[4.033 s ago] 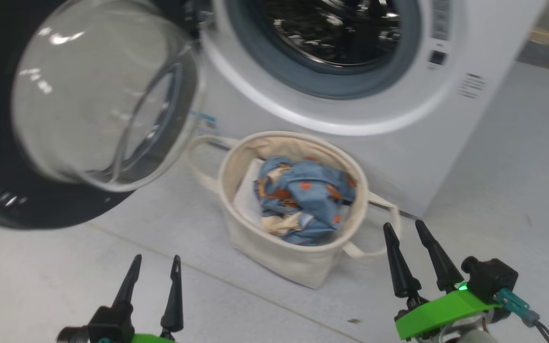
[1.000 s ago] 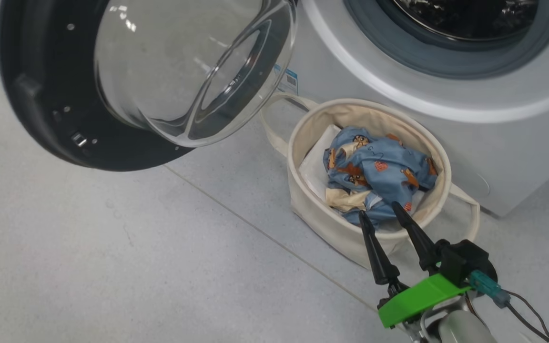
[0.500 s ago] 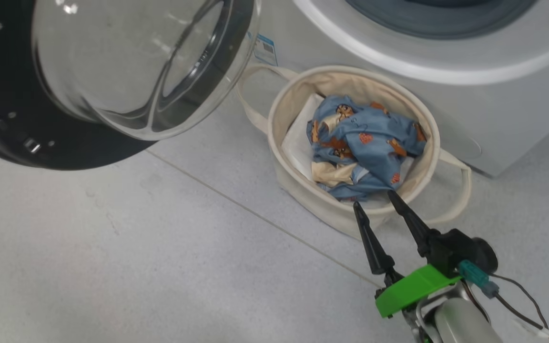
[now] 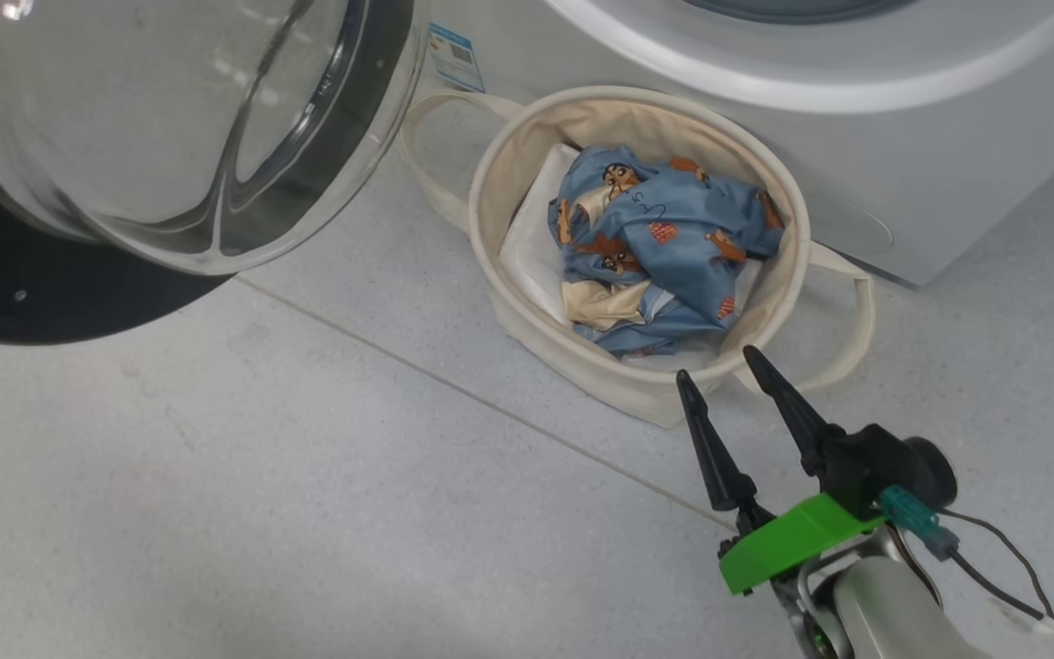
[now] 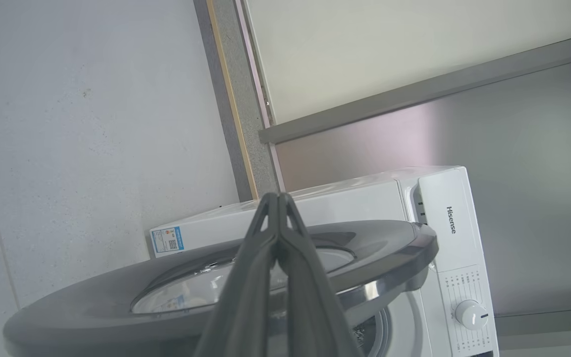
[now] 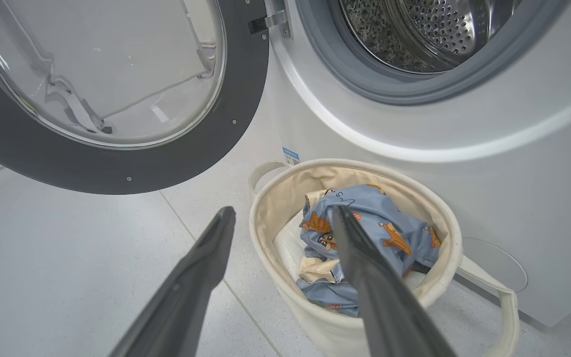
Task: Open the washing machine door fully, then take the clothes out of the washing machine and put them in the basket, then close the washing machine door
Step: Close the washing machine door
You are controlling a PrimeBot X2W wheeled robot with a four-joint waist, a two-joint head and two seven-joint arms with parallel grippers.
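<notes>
The washing machine door (image 6: 112, 89) stands swung wide to the left of the washing machine (image 4: 856, 156), its glass bowl facing out over the floor, so the opening step looks done. The part of the drum (image 6: 424, 29) that the right wrist view shows is bare metal with no fabric in it. The clothes (image 4: 664, 247) lie bunched inside the basket (image 4: 582, 366), on top of a white sheet, and the basket sits on the floor right in front of the machine. The unloading step therefore appears finished too. The right gripper (image 4: 715, 364) hangs just in front of the basket's near rim with its fingers spread and nothing between them. The left gripper (image 5: 278, 197) has its fingers pressed together, empty, and points across the door's outer face. What seems left is the last step: swinging the door shut against the machine.
</notes>
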